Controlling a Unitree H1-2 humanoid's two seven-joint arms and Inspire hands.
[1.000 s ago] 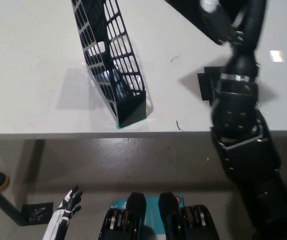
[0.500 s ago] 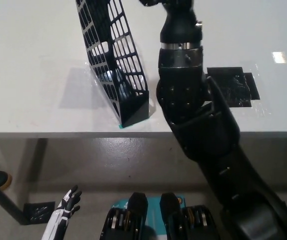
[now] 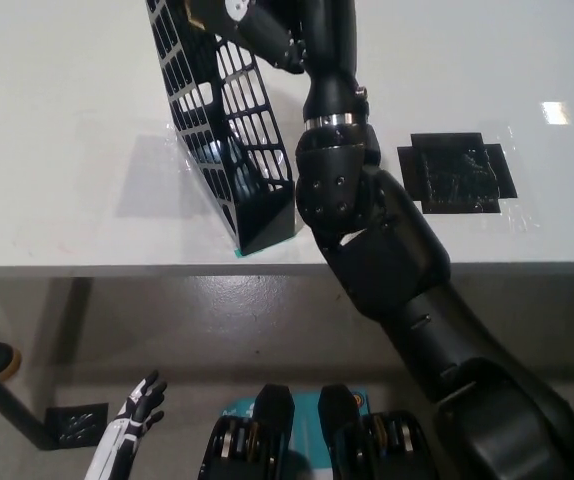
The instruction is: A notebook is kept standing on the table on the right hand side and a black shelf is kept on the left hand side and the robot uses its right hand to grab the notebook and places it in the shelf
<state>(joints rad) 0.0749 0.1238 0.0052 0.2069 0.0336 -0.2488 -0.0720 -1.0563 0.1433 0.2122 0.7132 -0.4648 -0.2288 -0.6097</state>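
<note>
In the head view, the black right hand [image 3: 257, 30] reaches over the top of the black mesh shelf [image 3: 229, 150] at the picture's upper edge; whether it is clamped on the notebook cannot be told, and the notebook itself is not clearly visible. The likely trouble is the forearm or hand knocking the tall, narrow shelf, tipping it on the white table [image 3: 67, 130]. The white left hand [image 3: 137, 405] rests low beside the body, fingers apart.
</note>
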